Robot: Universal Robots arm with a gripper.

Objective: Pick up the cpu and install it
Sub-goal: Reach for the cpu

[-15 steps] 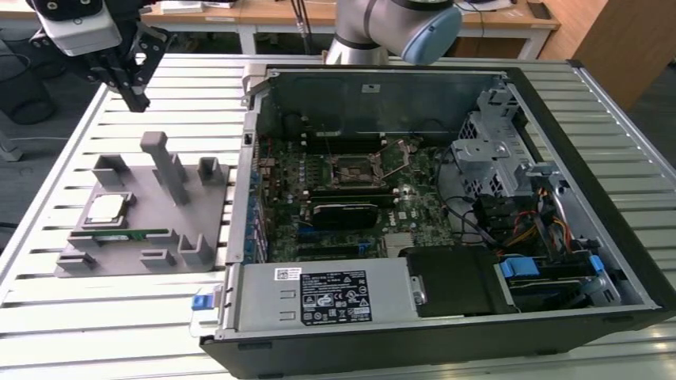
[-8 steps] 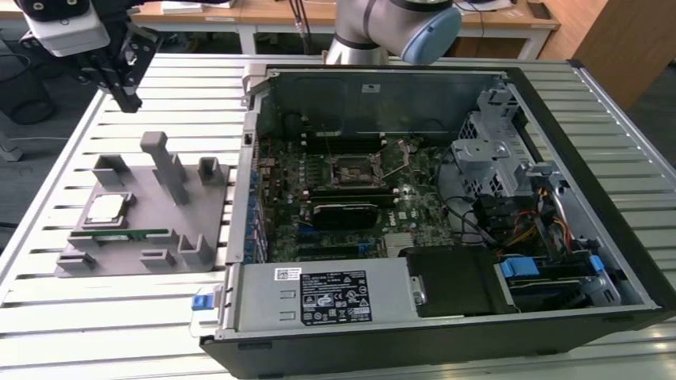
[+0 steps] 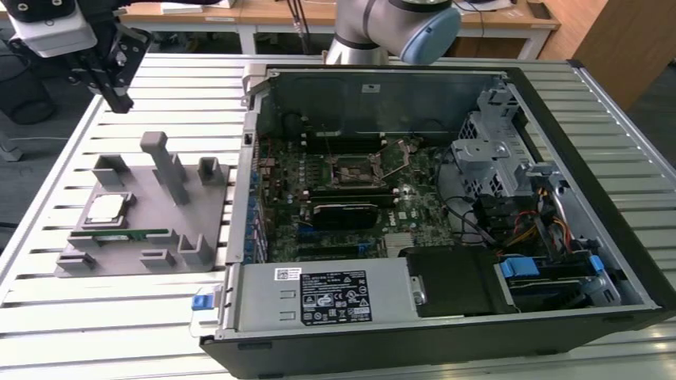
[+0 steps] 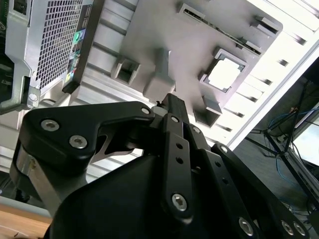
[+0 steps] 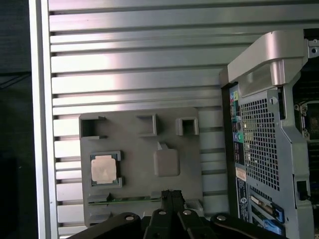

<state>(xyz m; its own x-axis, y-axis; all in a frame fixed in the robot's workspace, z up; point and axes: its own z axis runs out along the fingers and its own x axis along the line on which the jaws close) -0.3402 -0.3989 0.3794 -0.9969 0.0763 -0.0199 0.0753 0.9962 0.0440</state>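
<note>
You're looking at the gripper (image 3: 119, 103) hanging high over the slatted metal table (image 3: 106, 317), at the far corner on the exterior view's left. Its two black fingers are pressing together to a narrow tip and are gripping nothing.

The cpu (image 3: 106, 207) is lying flat, shiny top up, in its square pocket on the gray fixture (image 3: 127, 265). It is sitting below the gripper and nearer the camera, well apart from the fingertips. In the first wrist view you're seeing the cpu (image 5: 103, 168) off to one side of the closed tip (image 5: 172, 193), with a gray raised block (image 5: 166, 162) lying between them on the fixture. In the second wrist view the chip (image 4: 224, 74) is showing as a bright square beyond the tip (image 4: 172, 99), again out of contact with it.

A thin green memory stick (image 3: 125, 234) is resting on the same fixture just beside the cpu, on the camera's side.

The open computer case (image 3: 423, 348) is lying on the exterior view's right of the fixture. Its motherboard socket (image 3: 354, 170) is sitting well away from both the gripper and the chip.
</note>
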